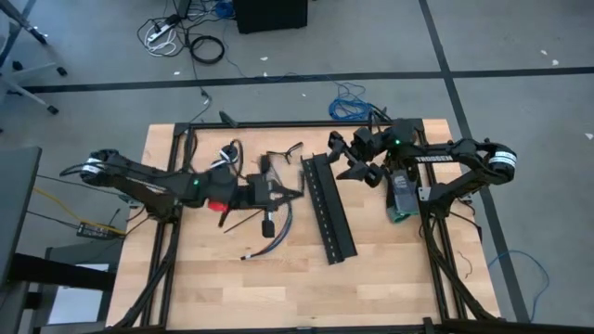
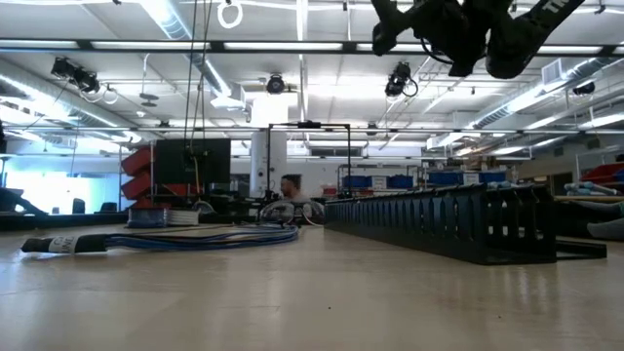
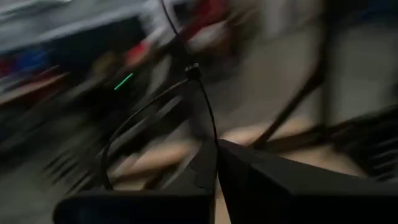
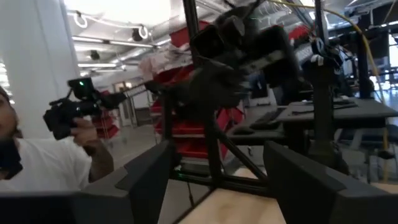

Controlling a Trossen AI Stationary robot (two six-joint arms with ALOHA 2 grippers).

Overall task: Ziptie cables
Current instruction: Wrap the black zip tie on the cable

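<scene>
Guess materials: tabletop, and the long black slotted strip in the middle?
Tabletop: looks like wood, pale planks with visible seams, matte to lightly sheened. Slotted strip: probably moulded plastic, matte black, with evenly spaced slots along its wall in the low view; painted metal can't be ruled out.

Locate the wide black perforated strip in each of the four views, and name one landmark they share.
High view: perforated strip at table centre, between the arms.
Low view: long black rail on the right, running away from the camera.
Left wrist view: too blurred to tell.
Right wrist view: not in it.
Shared landmark: the blue cable beside the strip.
</scene>
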